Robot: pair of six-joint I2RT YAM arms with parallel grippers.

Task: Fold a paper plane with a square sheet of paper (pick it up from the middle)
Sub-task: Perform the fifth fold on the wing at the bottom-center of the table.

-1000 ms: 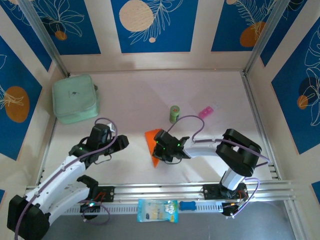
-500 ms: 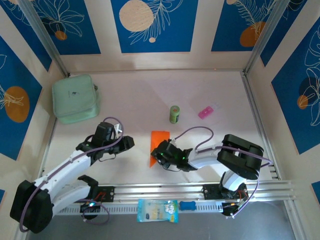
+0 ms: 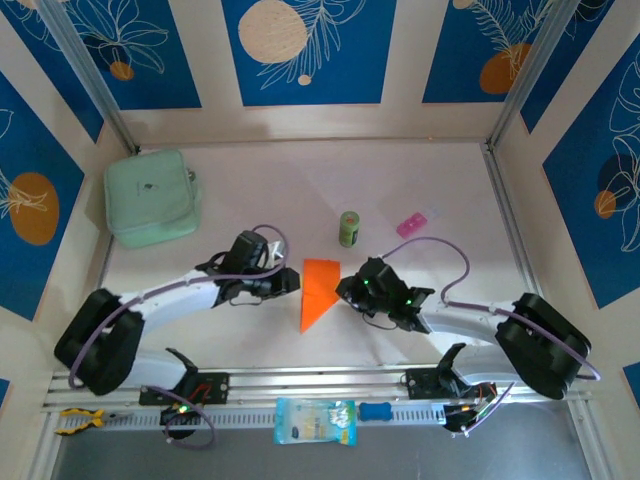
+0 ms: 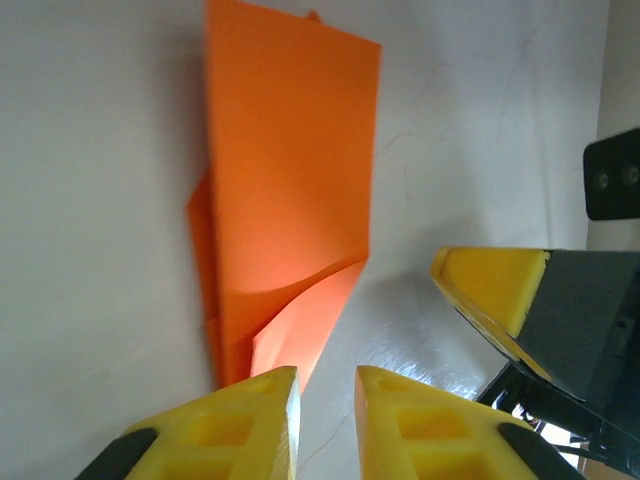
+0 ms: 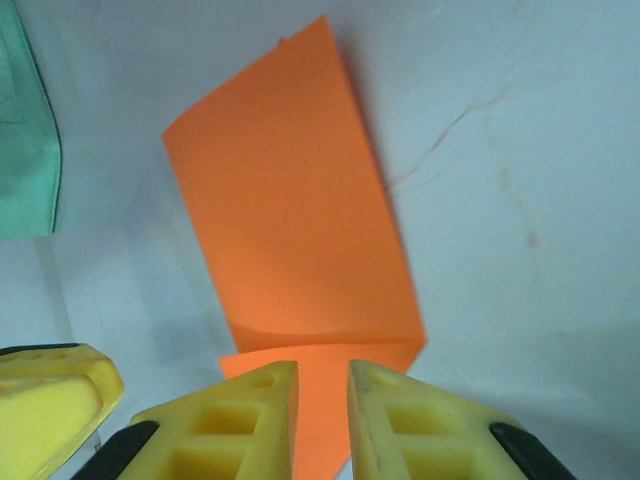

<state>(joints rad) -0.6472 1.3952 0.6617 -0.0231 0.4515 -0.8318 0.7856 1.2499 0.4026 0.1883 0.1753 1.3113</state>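
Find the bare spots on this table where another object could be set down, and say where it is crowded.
Free: the far stretch between the green pouch and the can; the right side between the pink packet and the side rail. Crowded: the middle, where the left gripper and right gripper flank the orange paper.

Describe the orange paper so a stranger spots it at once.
On the pale table, look between the left gripper and right gripper. The orange paper lies there, folded and pointed toward the arms, flat unlike the upright green can beyond.
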